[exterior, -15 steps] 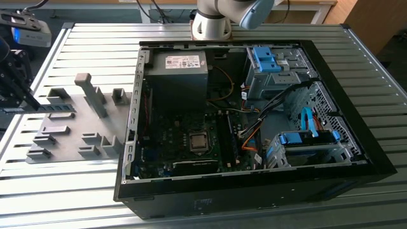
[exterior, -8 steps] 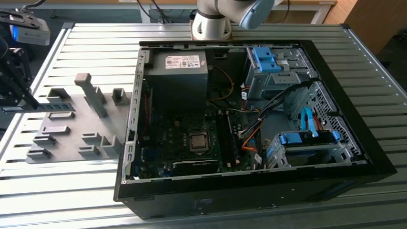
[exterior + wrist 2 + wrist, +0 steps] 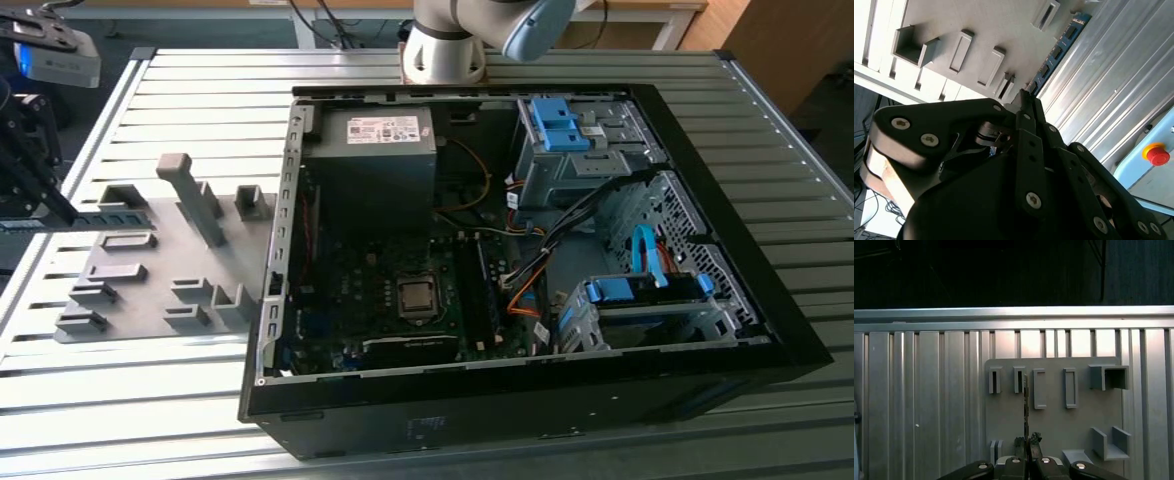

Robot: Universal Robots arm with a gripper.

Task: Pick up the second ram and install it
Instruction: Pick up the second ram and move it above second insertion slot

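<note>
We found the gripper [image 3: 1027, 442] with its fingers closed narrowly near the middle of the second ram [image 3: 1058, 50]. The stick appeared raised off the grey holder plate [image 3: 1054, 422], at the nine o'clock side of the computer case [image 3: 534, 400] in the exterior view. We judged the grip the main hazard. The free ends could pivot between the pads or strike the case wall, and so meet the motherboard [image 3: 347, 290] skewed.
</note>
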